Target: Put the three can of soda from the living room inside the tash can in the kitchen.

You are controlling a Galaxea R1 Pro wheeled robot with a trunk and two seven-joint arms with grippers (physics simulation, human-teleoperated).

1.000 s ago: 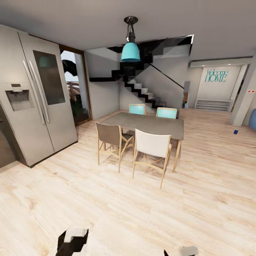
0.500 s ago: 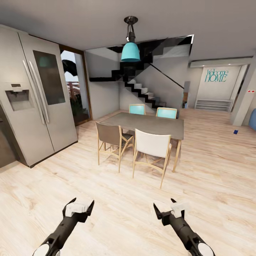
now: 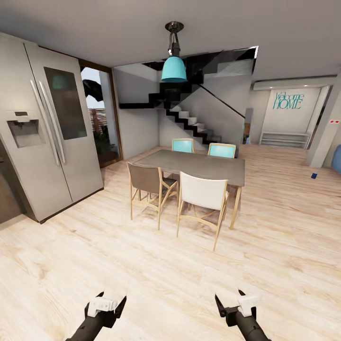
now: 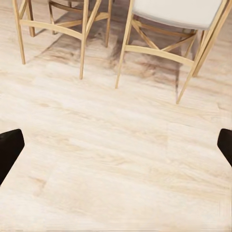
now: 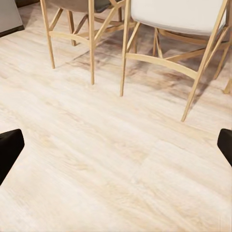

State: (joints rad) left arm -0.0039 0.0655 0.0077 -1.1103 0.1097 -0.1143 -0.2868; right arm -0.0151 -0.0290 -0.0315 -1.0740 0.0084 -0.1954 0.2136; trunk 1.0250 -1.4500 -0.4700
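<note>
While the robot stands on the light wood floor with no can in hand, the step is a drive toward the living room, and it is best done by keeping both arms tucked low and steering wide of the furniture.

At the left stands the tall steel fridge, then a glass door. The left end effector hangs low over bare floor, fingers spread and empty; its wrist view confirms the wide gap, with dark fingertips at either edge. Ahead sits the grey dining desk with four chairs, the white chair nearest; a path to the right of it looks safest. The right end effector is likewise open and holds nothing.

Far right, a small dark blue object rests on the floor; it may be one of the soda cans, but it is too small to tell. A light-blue shape beside it, cut by the frame edge, could be the sofa. Both arms are cropped at the lower edge of the head view.
</note>
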